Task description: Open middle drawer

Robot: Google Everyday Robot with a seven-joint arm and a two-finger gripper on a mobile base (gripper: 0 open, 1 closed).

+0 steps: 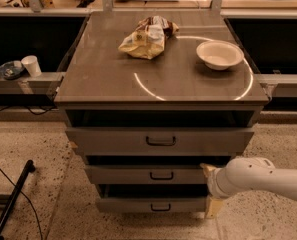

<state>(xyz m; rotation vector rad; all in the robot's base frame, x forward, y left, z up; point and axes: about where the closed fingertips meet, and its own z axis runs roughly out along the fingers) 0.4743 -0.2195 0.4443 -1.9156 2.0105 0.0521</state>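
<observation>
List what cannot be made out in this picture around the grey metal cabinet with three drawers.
1. Camera view: the gripper is by the right end of the wide, shallow grey metal middle drawer; the white robot arm hides any contact.
2. The drawer's inside: lost in dark shadow.
3. The arm: cut off by the right edge.
4. Print on the crumpled yellow snack bag: too small.

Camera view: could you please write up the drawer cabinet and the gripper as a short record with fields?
cabinet top: holds a crumpled snack bag and a white bowl, set apart
middle drawer: mid-sized front of three stacked fronts
handle: small black loop at the centre of that front, nothing on it
gripper: at the right end of the middle drawer's front, to the right of the handle
arm: white, enters from the right edge
task state: handle not yet gripped
</observation>
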